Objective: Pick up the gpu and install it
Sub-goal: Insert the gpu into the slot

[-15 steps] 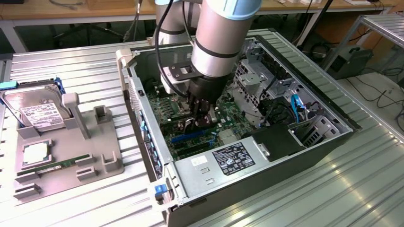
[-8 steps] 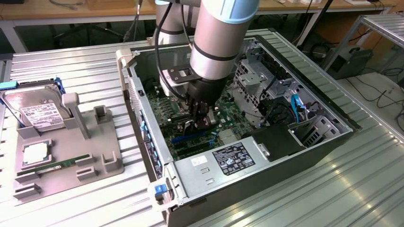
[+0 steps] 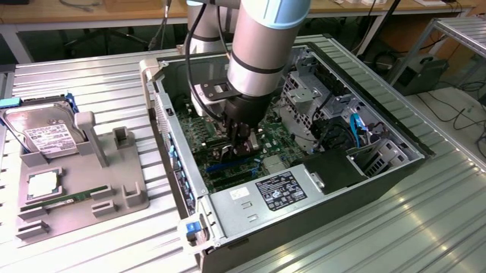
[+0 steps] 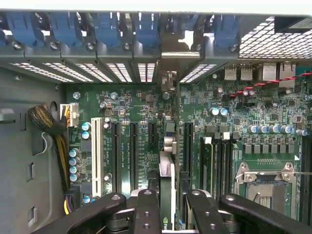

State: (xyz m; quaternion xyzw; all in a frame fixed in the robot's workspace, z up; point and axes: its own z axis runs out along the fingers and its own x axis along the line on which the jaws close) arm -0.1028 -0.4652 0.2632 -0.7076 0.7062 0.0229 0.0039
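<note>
On the exterior view's left, near the table (image 3: pixel 425 227) edge, the tray (image 3: pixel 76 187) is carrying the hard drive (image 3: pixel 45 133) and the memory stick (image 3: pixel 72 198). Moving right, the arm is reaching down into the open case (image 3: pixel 365 85), and the gripper (image 3: pixel 241 145) is working low over the motherboard (image 3: pixel 266 136).

In the wrist view the fingers (image 4: pixel 146 209) are clamping the gpu (image 4: pixel 166 183) between them. It is showing edge-on: a thin dark card, a pale silvery strip along its top, a touch of green print, standing upright. It is lining up with the black slots (image 4: pixel 132 151), between the white slot (image 4: pixel 96 151) and the CPU socket (image 4: pixel 265 183), its far end pointing at the case's vented rear wall. Whether it is seated, I cannot tell.

I'm judging it light and stiff but fragile. The flat faces near the top edge are looking like the safe hold, clear of the contacts.
</note>
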